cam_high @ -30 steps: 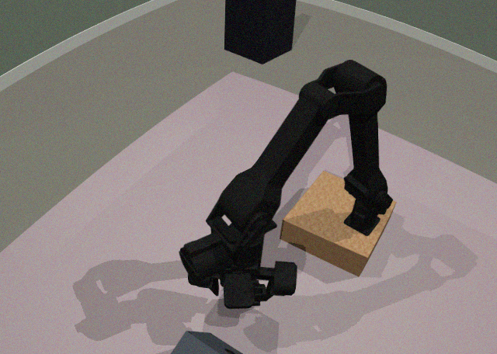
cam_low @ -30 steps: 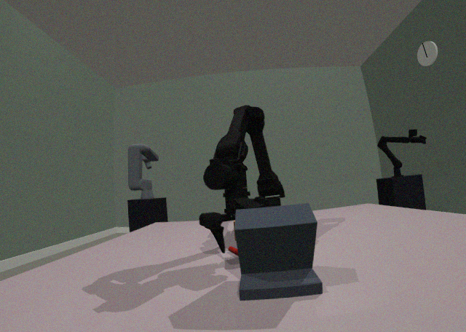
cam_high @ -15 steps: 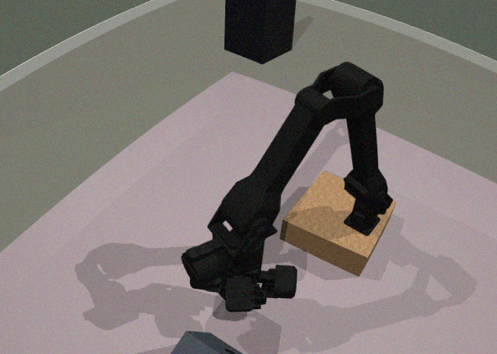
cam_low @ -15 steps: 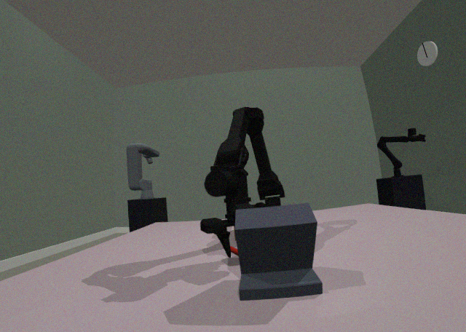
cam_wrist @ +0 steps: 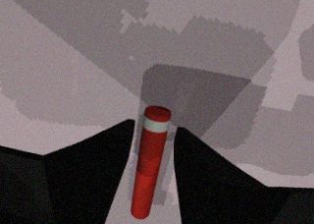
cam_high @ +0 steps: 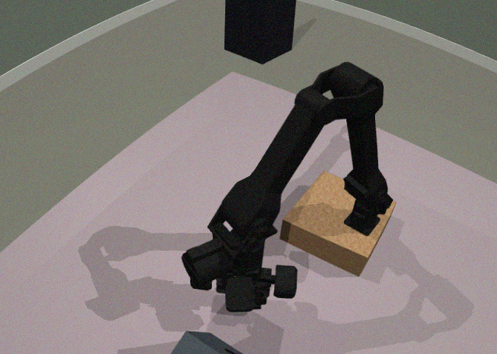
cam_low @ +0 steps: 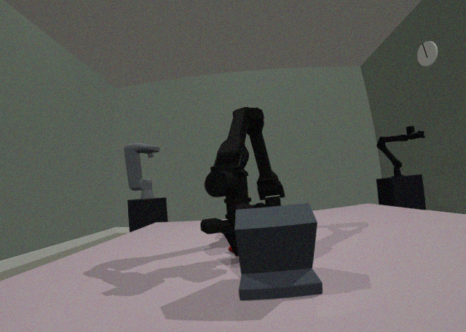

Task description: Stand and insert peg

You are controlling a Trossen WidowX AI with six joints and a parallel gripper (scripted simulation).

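The red peg [cam_wrist: 148, 172] [cam_low: 231, 249] with its white band near one end lies on the table, banded end towards the top of the wrist view. My gripper [cam_wrist: 155, 130] [cam_high: 262, 288] is low over it, its fingers drawn partly together on either side of the peg. A narrow gap shows between the peg and each finger, so it is not gripped. In the top view the gripper hides the peg. The sloped blue-grey panel [cam_high: 196, 344] [cam_low: 276, 249] stands in front; the exterior view shows its back, and the top view shows only its top with a dark mark, perhaps the hole's edge.
The arm's base stands on a tan block [cam_high: 321, 240] behind the gripper. The panel has a low foot [cam_low: 280, 290] on the exterior view side. Arm shadows cross the pink table [cam_high: 180, 174]. Other robots on dark pedestals stand far behind.
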